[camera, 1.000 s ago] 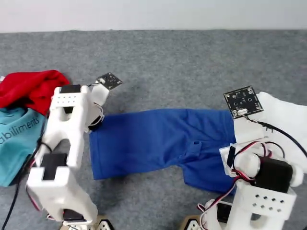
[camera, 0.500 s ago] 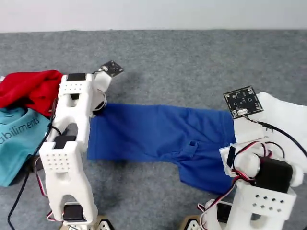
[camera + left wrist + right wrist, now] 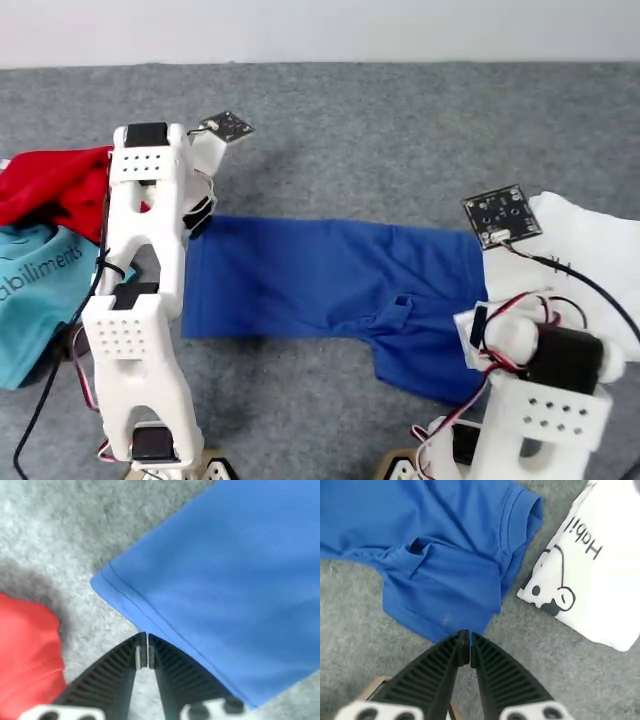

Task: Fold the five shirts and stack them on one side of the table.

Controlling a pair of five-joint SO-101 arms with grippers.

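Observation:
A blue shirt (image 3: 330, 275) lies spread across the middle of the grey table, its sleeve end (image 3: 520, 510) beside a folded white printed shirt (image 3: 590, 250). My left gripper (image 3: 143, 647) is shut, its tips right at the hem near the blue shirt's (image 3: 225, 580) left corner; nothing shows between them. In the high view the left gripper (image 3: 197, 215) sits at the shirt's far left corner. My right gripper (image 3: 465, 642) is shut and empty, hanging over the near edge of the blue shirt (image 3: 435, 540) by the white shirt (image 3: 585, 565).
A crumpled red shirt (image 3: 50, 185) and a teal shirt (image 3: 35, 290) lie bunched at the table's left edge, the red shirt (image 3: 25, 650) close to the left gripper. Bare grey table (image 3: 400, 130) stretches behind the blue shirt.
The left arm swung toward the far side of the table, and the blue shirt's left part shifted that way too. The right arm barely shifted.

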